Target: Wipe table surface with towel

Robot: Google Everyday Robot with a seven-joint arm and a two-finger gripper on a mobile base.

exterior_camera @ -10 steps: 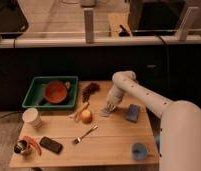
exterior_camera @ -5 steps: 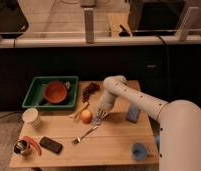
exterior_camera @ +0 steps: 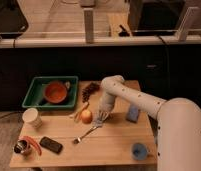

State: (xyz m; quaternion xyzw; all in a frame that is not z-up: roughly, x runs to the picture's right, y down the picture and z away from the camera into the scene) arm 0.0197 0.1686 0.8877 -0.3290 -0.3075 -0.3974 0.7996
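We saw the gripper (exterior_camera: 102, 118) low over the middle of the table surface (exterior_camera: 114, 145), on the towel (exterior_camera: 100, 120), with an apple (exterior_camera: 86, 116) just to its left. A fork (exterior_camera: 87, 134) lay in front of them. At the back left stood a tray (exterior_camera: 34, 93) holding a bowl (exterior_camera: 56, 92). A block (exterior_camera: 132, 113) lay right of the gripper, a cup (exterior_camera: 139, 150) at the front right, a phone (exterior_camera: 51, 145) at the front left.

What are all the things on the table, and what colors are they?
Table surface: one, light tan.
Bin: one, green, back left.
Bowl: one, orange, inside bin.
Towel: one, pale grey, middle, under gripper.
Apple: one, yellow-orange, left of towel.
Fork: one, silver, middle front.
Block: one, blue, right.
Blue cup: one, front right.
White cup: one, left.
Phone: one, black, front left.
Gripper: one, white arm, on towel.
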